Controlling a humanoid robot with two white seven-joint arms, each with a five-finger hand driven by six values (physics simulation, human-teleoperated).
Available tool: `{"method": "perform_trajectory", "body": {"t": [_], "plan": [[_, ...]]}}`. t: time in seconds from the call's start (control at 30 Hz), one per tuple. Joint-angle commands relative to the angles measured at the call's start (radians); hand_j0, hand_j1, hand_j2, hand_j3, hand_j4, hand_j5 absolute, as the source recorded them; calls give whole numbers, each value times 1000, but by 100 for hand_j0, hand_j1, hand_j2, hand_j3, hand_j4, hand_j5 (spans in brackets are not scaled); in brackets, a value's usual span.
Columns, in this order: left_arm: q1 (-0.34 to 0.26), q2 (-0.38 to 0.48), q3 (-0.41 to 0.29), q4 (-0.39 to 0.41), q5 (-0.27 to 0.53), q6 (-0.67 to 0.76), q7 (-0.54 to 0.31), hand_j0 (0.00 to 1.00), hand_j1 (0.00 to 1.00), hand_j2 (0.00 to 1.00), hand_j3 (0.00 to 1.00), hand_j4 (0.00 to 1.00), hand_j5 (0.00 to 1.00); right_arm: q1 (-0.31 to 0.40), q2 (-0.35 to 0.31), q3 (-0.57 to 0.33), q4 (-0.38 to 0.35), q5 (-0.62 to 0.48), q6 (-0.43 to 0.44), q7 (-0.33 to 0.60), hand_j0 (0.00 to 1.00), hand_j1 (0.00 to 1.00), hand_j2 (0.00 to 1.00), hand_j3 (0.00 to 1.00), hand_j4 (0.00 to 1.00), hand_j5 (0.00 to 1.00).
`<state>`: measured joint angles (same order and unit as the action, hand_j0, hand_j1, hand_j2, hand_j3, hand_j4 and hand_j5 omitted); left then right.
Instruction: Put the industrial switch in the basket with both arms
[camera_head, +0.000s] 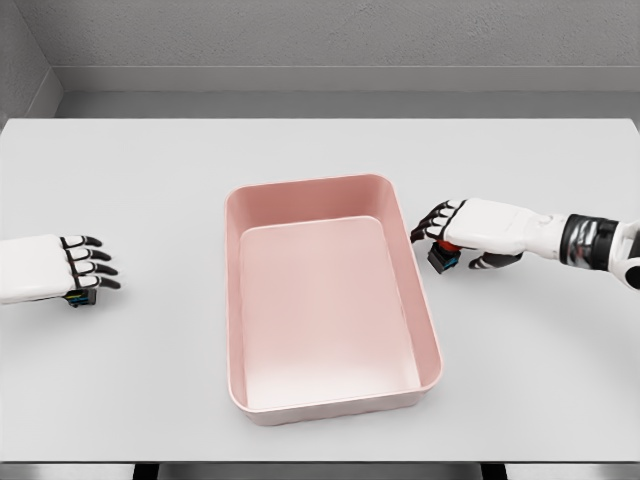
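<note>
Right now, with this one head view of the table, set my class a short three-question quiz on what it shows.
1. True or false: the pink basket is empty.
2. Which hand is curled over the small dark object beside the basket's right wall? A) left hand B) right hand
3. Fill in: the left hand rests flat on the ___, away from the basket.

Key: 1 true; 2 B; 3 table.

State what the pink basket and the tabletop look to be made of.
Basket: probably moulded plastic, judging by its uniform pink colour, rounded corners and soft satin sheen along the rim. Table: smooth matte light-grey surface, perhaps laminate or painted board; no grain or reflections show, so this stays uncertain.
</note>
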<state>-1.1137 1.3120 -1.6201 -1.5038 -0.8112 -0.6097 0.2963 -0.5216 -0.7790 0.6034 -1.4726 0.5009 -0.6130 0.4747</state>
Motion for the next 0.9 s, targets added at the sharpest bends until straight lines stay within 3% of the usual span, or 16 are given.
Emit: {"method": "perform_trajectory", "body": {"t": [0.0,0.17,0.3,0.5,0.6,0.63,0.87], "plan": [[0,3,2,0,4,-1,0,66,66,66,66,66,66,0,6,-1,0,-5,2,7,85,85,85,85,85,85],[-2,12,3,0,6,-1,0,63,63,63,63,63,63,5,4,-1,1,-5,2,10,80,80,80,80,80,80],[-2,12,3,0,6,-1,0,62,62,62,62,62,62,6,4,-2,3,-7,2,13,68,68,68,68,68,68],[-8,12,5,0,4,-1,0,60,60,60,60,60,60,8,7,-4,5,-7,2,13,56,56,56,56,56,56],[-9,12,8,4,4,-1,0,55,55,55,55,55,55,9,7,-4,5,-8,2,13,56,56,56,56,56,56],[-11,12,11,4,4,-1,0,54,54,54,54,54,54,8,7,-4,5,-8,2,15,52,52,52,52,52,52],[-26,-2,62,2,12,-1,1,54,54,54,54,54,54,0,-23,-11,0,-24,2,13,53,53,53,53,53,53]]}}
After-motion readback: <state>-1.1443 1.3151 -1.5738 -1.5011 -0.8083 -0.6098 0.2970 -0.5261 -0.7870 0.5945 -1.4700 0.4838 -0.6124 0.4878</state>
